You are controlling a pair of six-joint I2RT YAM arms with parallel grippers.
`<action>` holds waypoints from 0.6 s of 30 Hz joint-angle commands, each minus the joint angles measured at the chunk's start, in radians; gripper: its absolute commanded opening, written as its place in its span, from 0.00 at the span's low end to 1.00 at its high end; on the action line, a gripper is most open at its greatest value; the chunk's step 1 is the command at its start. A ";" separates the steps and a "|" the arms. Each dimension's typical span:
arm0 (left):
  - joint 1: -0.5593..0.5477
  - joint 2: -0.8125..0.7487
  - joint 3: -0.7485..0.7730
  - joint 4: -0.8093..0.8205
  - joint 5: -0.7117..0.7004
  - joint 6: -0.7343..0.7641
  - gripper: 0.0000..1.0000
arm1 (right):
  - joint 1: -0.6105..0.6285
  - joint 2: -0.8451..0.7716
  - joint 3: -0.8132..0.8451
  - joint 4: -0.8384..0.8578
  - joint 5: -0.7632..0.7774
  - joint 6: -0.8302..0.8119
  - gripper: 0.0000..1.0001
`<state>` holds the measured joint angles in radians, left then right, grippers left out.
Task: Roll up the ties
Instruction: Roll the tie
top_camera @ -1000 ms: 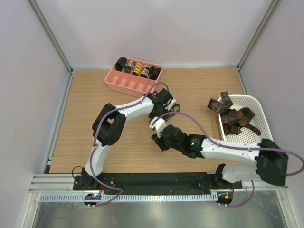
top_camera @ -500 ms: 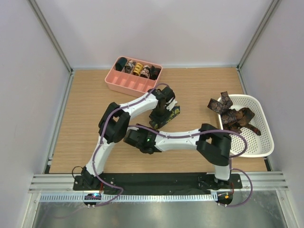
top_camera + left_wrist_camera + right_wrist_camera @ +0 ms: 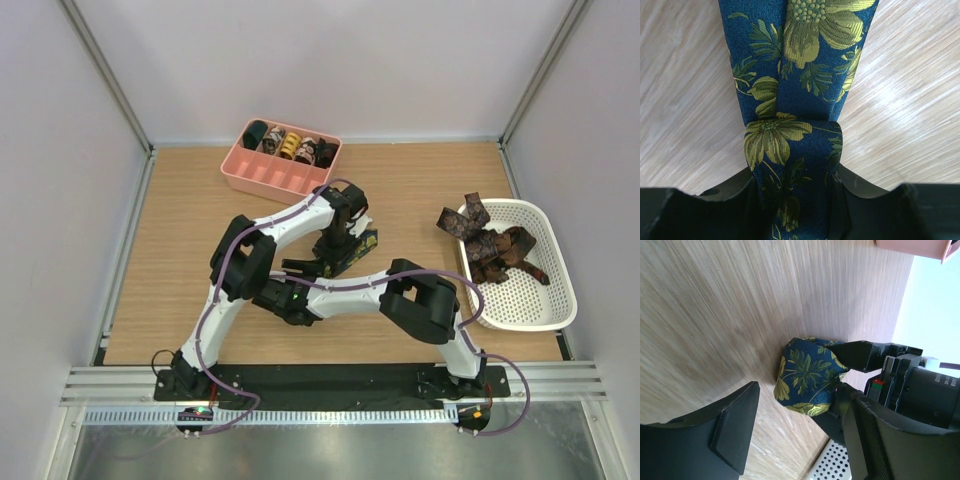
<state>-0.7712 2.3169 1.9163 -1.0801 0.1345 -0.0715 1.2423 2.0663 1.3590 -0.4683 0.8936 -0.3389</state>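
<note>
I have the left gripper (image 3: 792,192) clamped on the half-rolled navy floral tie (image 3: 802,95) mid-table, pinning its coil, while the right gripper (image 3: 797,420) waits near it, wide open and empty, to help.

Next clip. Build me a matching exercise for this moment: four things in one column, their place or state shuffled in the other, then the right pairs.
Things:
1. navy necktie with yellow-green flower print
2. pink plastic divided tray
3. white perforated plastic basket
4. right claw

Places or states:
A. holds loose dark ties, at the table's right side
B. open, gripping nothing
C. pinched in the left claw, on the wooden table
D. holds rolled ties in its far row

Pairs: 1-C, 2-D, 3-A, 4-B
</note>
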 commanded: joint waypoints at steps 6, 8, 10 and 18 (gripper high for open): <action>-0.011 0.124 -0.063 -0.098 0.071 -0.002 0.30 | -0.015 0.024 0.041 0.007 0.050 -0.045 0.74; -0.010 0.124 -0.063 -0.098 0.068 -0.004 0.31 | -0.020 0.034 0.049 -0.003 0.051 -0.023 0.73; -0.008 0.122 -0.060 -0.103 0.065 -0.005 0.31 | -0.026 0.054 0.060 -0.035 0.060 0.006 0.72; -0.011 0.098 -0.068 -0.104 0.036 -0.016 0.31 | -0.047 0.150 0.141 -0.210 0.107 0.198 0.71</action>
<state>-0.7712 2.3199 1.9182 -1.1130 0.1509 -0.0753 1.2209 2.1765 1.4548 -0.5682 0.9749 -0.2523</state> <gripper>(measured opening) 0.431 0.710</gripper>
